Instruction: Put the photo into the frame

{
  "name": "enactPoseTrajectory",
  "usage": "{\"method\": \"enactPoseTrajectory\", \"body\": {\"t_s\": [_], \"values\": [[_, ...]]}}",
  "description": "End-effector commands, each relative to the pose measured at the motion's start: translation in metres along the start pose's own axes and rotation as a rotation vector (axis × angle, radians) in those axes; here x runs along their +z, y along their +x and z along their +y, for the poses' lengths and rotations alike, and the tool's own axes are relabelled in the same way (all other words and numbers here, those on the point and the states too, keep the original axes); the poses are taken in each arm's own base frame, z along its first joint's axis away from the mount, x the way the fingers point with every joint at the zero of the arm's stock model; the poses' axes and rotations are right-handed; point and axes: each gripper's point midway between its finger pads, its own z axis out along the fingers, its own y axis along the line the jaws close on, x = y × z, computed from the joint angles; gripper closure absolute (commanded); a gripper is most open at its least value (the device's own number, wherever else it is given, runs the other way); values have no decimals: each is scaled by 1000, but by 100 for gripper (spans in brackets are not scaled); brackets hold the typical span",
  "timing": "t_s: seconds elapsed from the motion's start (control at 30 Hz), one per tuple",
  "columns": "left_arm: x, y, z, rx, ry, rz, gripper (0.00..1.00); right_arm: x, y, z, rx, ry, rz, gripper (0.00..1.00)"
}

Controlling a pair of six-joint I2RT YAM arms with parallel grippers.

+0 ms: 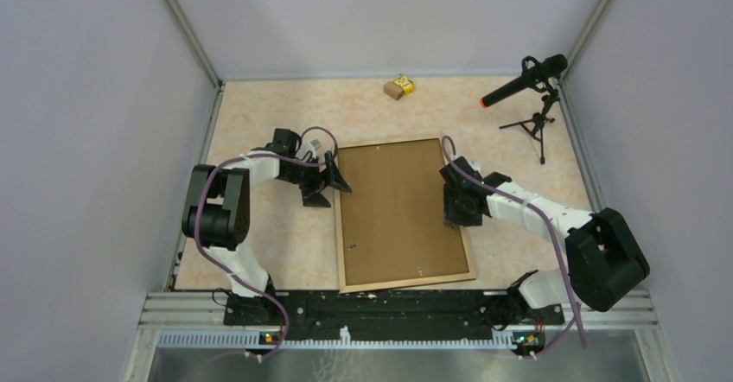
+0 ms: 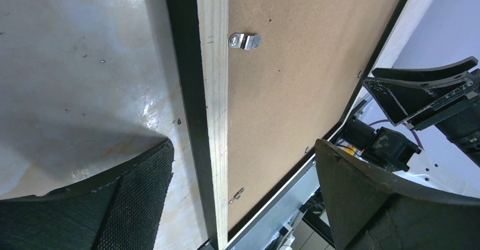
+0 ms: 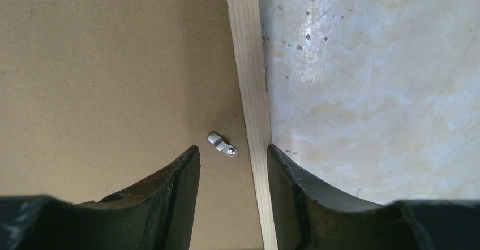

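We see the frame lying face down in the middle of the table, its light-wood rim up, with the brown backing board seated inside that rim and lying flat. The photo shows in none of the views. We cannot tell whether it lies under the board, but because the board sits level in the recess, we judge that the print is probably already in and that what is left is the securing. The left gripper hangs at the frame's left edge with its jaws spread wide, one finger over the bare table and the other over the board, clasping nothing. The right gripper is at the right edge, its jaws parted more narrowly and also empty. In its wrist view a small metal clip lies on the board just beside the rim, between the two fingertips. A second clip shows in the left wrist view, also on the board against the rim. We cannot tell whether either clip is turned far enough to lock the board. We therefore reckon the task near its end, with the clips to be checked or swung home.
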Motion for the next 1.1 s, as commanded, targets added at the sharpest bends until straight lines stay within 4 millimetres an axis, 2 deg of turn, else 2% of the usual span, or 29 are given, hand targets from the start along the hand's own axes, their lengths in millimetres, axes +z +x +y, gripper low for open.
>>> {"method": "enactPoseTrajectory", "body": {"t_s": [0.0, 0.4, 0.63, 0.93, 1.07], "values": [[4, -2, 6, 19, -7, -8, 2, 10, 9, -13, 0, 83, 32, 51], [3, -3, 8, 14, -10, -14, 2, -11, 0, -15, 40, 72, -24, 44], [4, -3, 7, 10, -2, -13, 2, 4, 4, -12, 21, 69, 1, 41], [4, -2, 6, 10, 8, -9, 2, 18, 5, -14, 19, 99, 1, 48], [4, -3, 6, 12, 4, -14, 2, 22, 11, -18, 37, 130, 24, 58]]}}
